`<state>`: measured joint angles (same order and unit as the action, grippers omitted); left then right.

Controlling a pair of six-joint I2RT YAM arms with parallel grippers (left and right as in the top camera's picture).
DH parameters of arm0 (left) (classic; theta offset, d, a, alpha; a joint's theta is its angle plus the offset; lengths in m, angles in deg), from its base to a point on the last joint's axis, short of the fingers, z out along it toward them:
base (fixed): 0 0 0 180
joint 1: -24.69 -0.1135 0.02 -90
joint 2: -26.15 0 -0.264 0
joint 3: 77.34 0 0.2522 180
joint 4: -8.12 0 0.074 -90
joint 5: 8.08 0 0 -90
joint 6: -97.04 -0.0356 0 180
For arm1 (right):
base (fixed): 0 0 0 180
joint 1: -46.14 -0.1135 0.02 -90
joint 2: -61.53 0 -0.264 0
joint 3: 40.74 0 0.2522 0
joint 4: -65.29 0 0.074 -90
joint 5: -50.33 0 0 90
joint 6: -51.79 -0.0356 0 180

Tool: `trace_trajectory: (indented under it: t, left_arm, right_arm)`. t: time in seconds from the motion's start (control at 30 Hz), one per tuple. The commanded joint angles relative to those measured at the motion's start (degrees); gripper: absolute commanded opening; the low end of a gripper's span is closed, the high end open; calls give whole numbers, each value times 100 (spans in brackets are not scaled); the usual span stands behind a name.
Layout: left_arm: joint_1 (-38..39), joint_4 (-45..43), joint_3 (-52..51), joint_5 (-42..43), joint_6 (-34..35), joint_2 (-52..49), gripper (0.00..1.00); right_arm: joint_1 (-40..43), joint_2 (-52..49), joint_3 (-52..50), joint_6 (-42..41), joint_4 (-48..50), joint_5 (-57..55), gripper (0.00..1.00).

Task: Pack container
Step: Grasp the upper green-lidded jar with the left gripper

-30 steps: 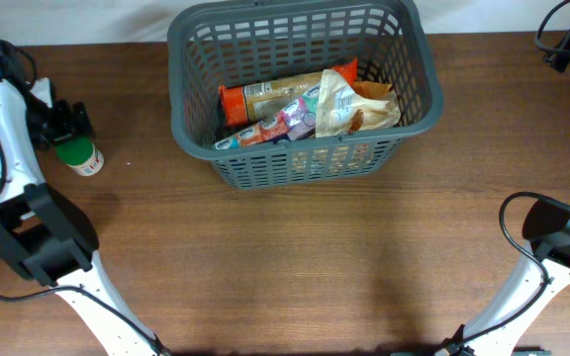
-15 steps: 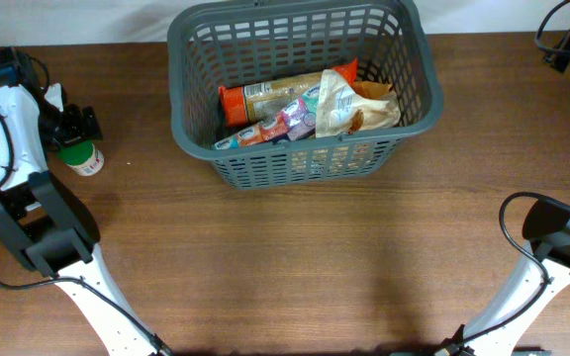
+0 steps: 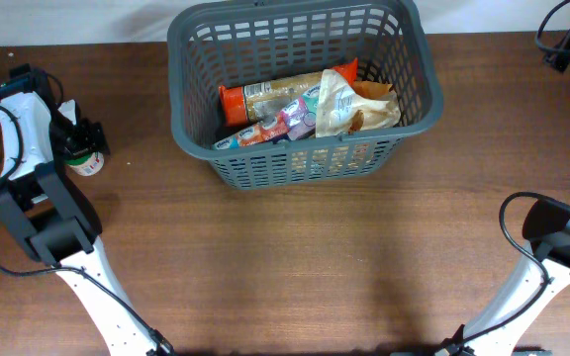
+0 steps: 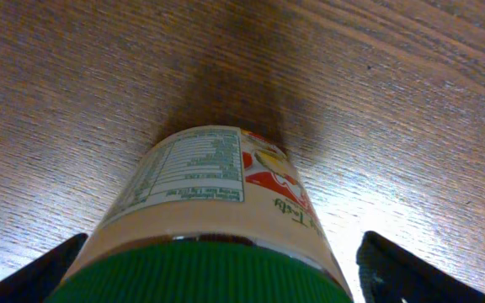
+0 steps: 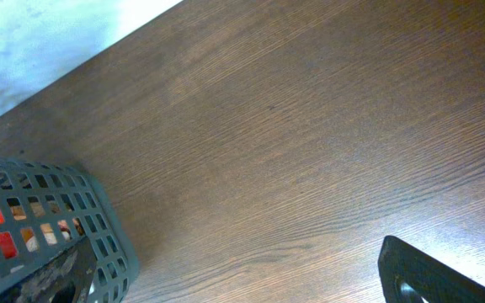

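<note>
- The container (image 3: pixel 174 79) stood at the upper middle of the overhead view, on the brown wooden table (image 3: pixel 315 257). It was a dark grey slotted basket, with its far rim close to the top edge of the frame.
- Several packets lay inside it. An orange packet (image 3: pixel 237 100) was at the left, a pale pouch (image 3: pixel 339 103) at the right, and smaller teal and purple wrappers (image 3: pixel 265 131) sat against the near wall.
- The left gripper (image 3: pixel 81 136) was at the upper left of the overhead view, well apart from the container and right at a small bottle (image 3: pixel 87 161) with a green cap.
- In the left wrist view the bottle (image 4: pixel 217 185) filled the centre with its green cap (image 4: pixel 200 273) at the bottom edge. The two black fingers (image 4: pixel 49 269) showed in the bottom corners, one on each side of the cap. They were spread wide and not clenched, straddling the bottle rather than gripping it.
- The right gripper (image 3: pixel 568 44) sat at the far upper right corner of the overhead view, partly cut off by the frame edge.
- The right wrist view showed mostly bare table, with one corner of the container (image 5: pixel 99 227) at the lower left.
- Both fingers showed, one in each bottom corner, spread wide, so I could tell that pincer was released, not clenched.
</note>
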<state>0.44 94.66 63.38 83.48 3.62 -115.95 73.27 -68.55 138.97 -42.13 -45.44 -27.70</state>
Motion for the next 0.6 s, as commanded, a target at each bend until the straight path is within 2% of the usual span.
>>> trace_trajectory:
  t: [0.0,0.07,0.2,0.3,0.33,0.57]
  left_arm:
    - [-31,-7,-17,79,-28,-61,80]
    - [-31,4,-17,76,-28,-61,75]
    - [-31,50,-15,63,-31,-61,56]
    - [-31,107,-2,63,-31,-61,36]
    - [-31,160,37,63,-33,-61,22]
    - [-31,634,743,63,-33,-61,7]
  right_arm:
    - [-17,-57,7,2,-33,48,99]
    - [-15,-57,7,0,-33,50,99]
    - [-15,-57,7,2,-35,48,99]
    - [-17,-57,7,0,-33,50,99]
    - [-17,-57,7,0,-33,48,99]
    - [-17,-57,7,0,-33,48,99]
